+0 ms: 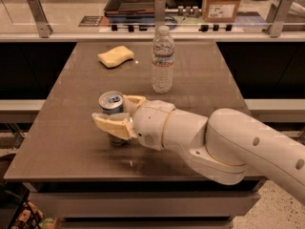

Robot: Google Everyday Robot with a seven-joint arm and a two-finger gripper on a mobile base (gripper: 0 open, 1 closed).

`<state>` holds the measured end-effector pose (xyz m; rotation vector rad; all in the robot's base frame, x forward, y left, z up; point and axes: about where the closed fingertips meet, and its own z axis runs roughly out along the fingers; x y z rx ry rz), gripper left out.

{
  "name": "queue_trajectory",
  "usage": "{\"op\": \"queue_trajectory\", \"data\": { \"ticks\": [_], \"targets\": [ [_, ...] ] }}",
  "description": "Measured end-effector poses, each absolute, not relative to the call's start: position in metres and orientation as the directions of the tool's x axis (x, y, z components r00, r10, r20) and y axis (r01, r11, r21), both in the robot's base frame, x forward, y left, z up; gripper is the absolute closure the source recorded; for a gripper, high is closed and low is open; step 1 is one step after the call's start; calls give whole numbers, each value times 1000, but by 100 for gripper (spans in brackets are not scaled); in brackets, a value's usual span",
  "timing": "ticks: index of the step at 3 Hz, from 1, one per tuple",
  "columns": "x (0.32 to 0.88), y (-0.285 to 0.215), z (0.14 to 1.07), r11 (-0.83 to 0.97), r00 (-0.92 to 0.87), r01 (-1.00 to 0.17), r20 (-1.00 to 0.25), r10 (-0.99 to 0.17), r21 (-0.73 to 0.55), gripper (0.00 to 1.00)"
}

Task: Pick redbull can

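Observation:
The redbull can [111, 103], slim with a silver top and blue tab, stands upright on the left front part of the dark table [57, 147]. My gripper [112, 110] reaches in from the right on a thick white arm. One cream finger lies across the can's near side and the other sits behind it, so the gripper is around the can but not yet shut on it. The can's lower body is mostly hidden by the near finger. Its base looks to be at the table surface.
A clear plastic water bottle [163, 61] stands upright behind the can, towards the table's middle. A yellow sponge [116, 56] lies at the back left. A counter with rails, a tray and a cardboard box [221, 1] runs behind the table.

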<state>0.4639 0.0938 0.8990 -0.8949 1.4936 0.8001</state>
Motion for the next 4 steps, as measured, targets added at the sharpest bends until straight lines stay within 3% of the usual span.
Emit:
{"op": "queue_trajectory", "data": {
  "ticks": [1,2,4],
  "targets": [
    [463,96,900,472,-44,-882,-994,-96,-6,88],
    [462,97,901,470,-42,-883,-994,-98,-9,100],
    [469,83,912,438,10,-898,-996,-93,-50,100]
  ]
}}
